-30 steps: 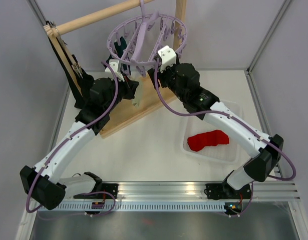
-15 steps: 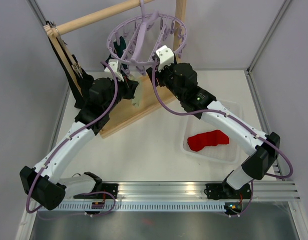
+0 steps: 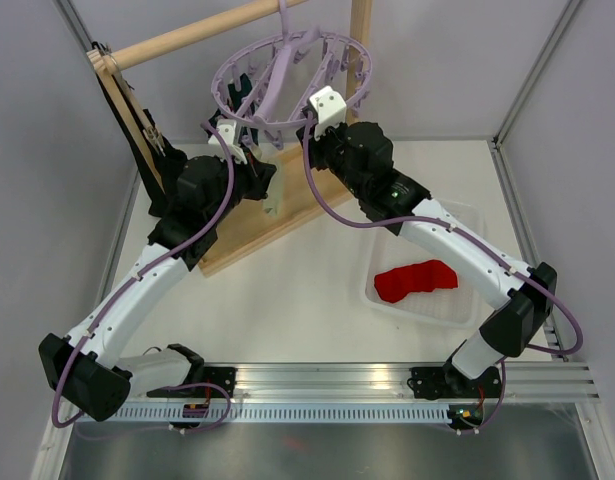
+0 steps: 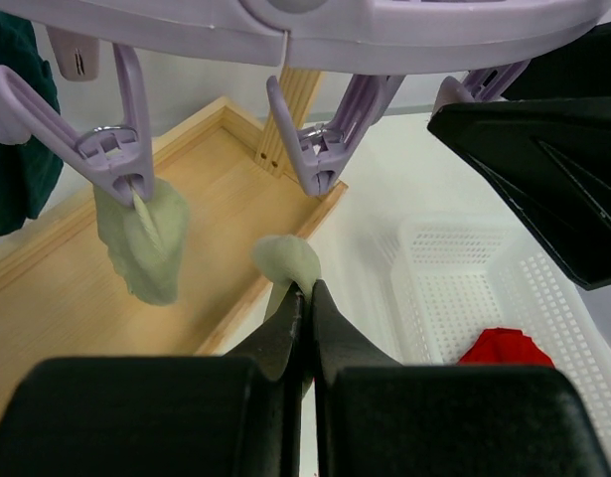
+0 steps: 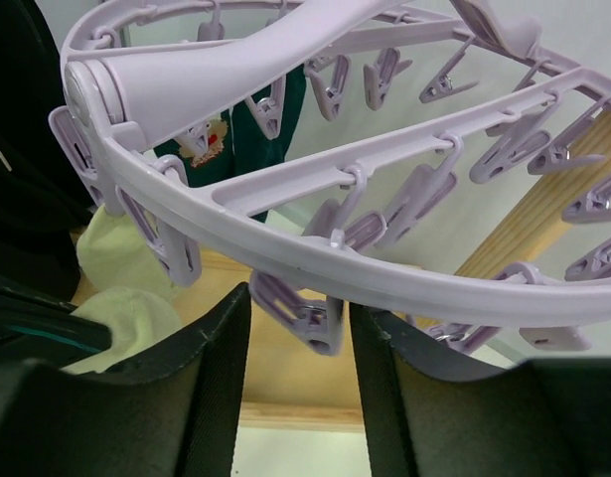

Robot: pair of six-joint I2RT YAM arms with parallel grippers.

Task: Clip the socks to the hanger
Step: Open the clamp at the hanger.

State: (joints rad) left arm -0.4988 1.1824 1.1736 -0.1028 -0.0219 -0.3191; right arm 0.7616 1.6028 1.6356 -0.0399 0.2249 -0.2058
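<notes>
One cream sock (image 4: 285, 260) is pinched by left gripper (image 4: 303, 295); second cream sock (image 4: 141, 243) is clipped on hanger (image 4: 285, 22). One clip (image 5: 293, 303) is straddled by right gripper (image 5: 299, 316); grip cannot be told.

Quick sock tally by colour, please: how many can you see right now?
Pale: 2, the pale clipped sock and the pale held sock
Teal: 2, the teal socks, clipped
Red: 1, the red sock in the basket
Total: 5

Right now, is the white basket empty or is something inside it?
Not empty. One red sock lies inside the white basket, visible in the top and left wrist views; nothing else shows there.
</notes>
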